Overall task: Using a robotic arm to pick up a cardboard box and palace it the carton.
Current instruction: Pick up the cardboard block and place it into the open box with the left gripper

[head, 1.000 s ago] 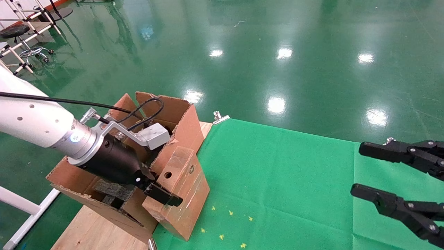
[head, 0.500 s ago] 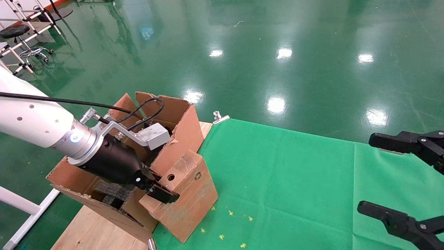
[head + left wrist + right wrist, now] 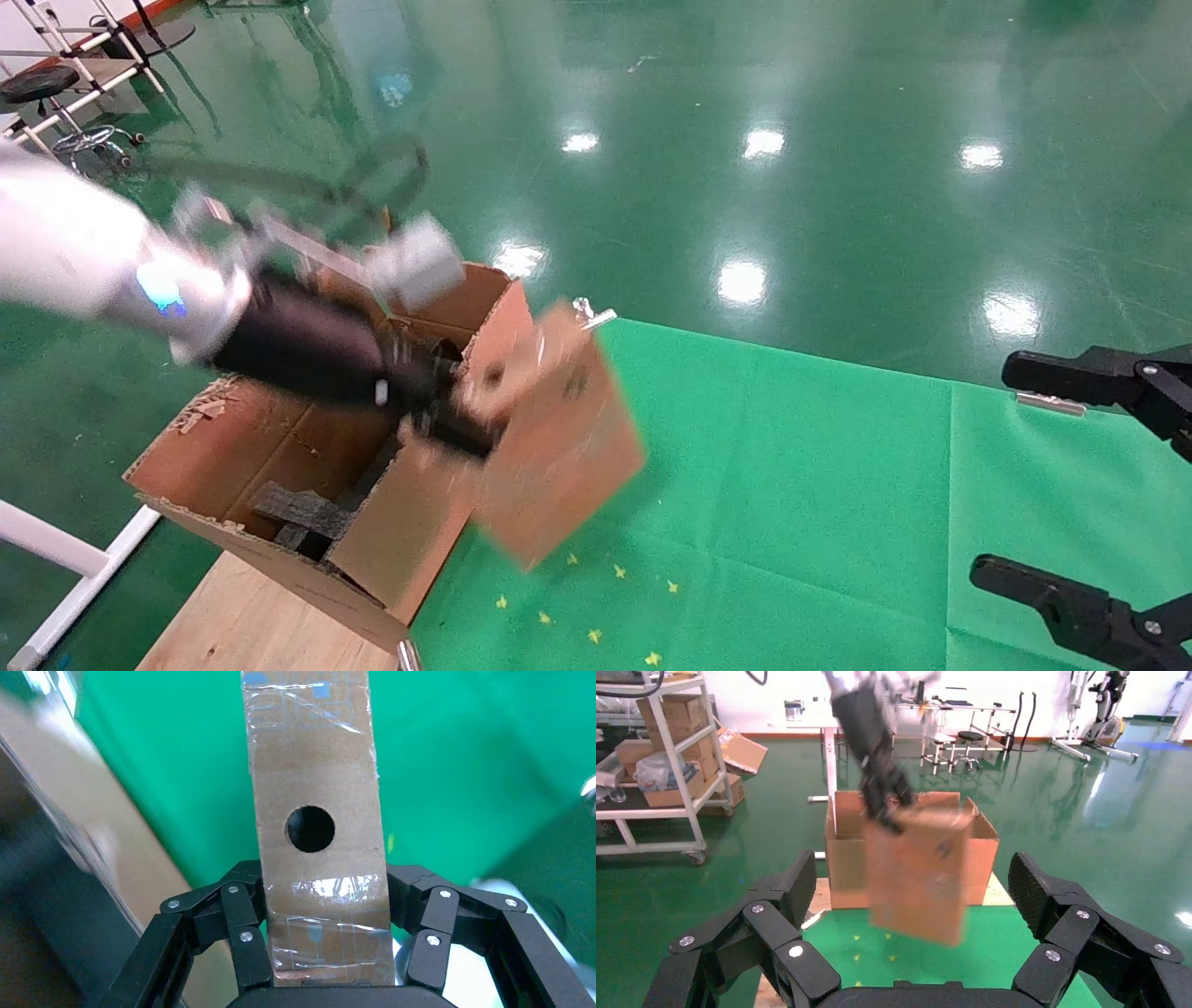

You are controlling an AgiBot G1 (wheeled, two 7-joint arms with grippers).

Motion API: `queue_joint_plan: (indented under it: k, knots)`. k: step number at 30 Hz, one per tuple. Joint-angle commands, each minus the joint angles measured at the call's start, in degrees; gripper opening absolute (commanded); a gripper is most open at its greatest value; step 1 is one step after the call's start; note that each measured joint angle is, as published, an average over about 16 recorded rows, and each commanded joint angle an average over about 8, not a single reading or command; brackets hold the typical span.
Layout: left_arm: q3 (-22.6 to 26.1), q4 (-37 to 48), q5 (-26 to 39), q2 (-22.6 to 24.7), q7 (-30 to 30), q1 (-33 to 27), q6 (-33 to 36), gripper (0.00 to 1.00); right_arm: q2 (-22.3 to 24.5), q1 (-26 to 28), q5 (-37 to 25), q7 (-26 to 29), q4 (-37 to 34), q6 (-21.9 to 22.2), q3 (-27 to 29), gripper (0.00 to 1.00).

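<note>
The white-and-silver robotic arm carries my left gripper (image 3: 456, 424), which is shut on the cardboard box (image 3: 554, 438). The box hangs tilted above the green cloth, beside the carton's right flap. In the left wrist view both black fingers (image 3: 246, 917) press the narrow taped end of the cardboard box (image 3: 316, 776), just below its round hole. The carton (image 3: 396, 536) stands open at the table's left end, with black foam blocks (image 3: 298, 511) inside. My right gripper (image 3: 1024, 475) is open at the far right, empty. The right wrist view shows the cardboard box (image 3: 916, 881) in front of the carton (image 3: 981, 860).
A green cloth (image 3: 792, 466) covers the table, with yellow star marks (image 3: 596, 606) near the front. Bare wood (image 3: 242, 624) shows under the carton. A metal clip (image 3: 591, 317) holds the cloth's far edge. A shelf cart (image 3: 659, 776) stands beyond on the green floor.
My left arm has swung up and lifted the cardboard box off the cloth, so it now hangs level with the carton's rim. The right gripper has opened wider.
</note>
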Motion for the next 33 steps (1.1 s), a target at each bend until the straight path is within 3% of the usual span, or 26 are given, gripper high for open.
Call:
queue_joint_plan:
  k: [1, 8, 16, 26, 33]
  knots:
    - [-1.71, 0.23, -1.35, -0.25, 2.22, -1.96, -0.95, 0.0, 0.0, 0.0, 0.0, 0.0, 0.0, 0.0, 0.0, 1.0]
    - [-5.76, 4.29, 1.08, -2.67, 7.57, -10.94, -0.32, 0.0, 0.0, 0.0, 0.0, 0.0, 0.0, 0.0, 0.0, 1.0]
    - [-5.24, 12.7, 8.44, -7.98, 12.33, -15.49, 2.42, 0.0, 0.0, 0.0, 0.0, 0.0, 0.0, 0.0, 0.0, 1.0]
    - [-2.49, 20.6, 12.51, -12.83, 17.46, -12.39, 0.59, 0.0, 0.0, 0.0, 0.0, 0.0, 0.0, 0.0, 0.0, 1.0]
    - [-1.28, 27.93, 11.15, -13.81, 21.05, -7.01, -4.69, 0.0, 0.0, 0.0, 0.0, 0.0, 0.0, 0.0, -0.01, 1.0]
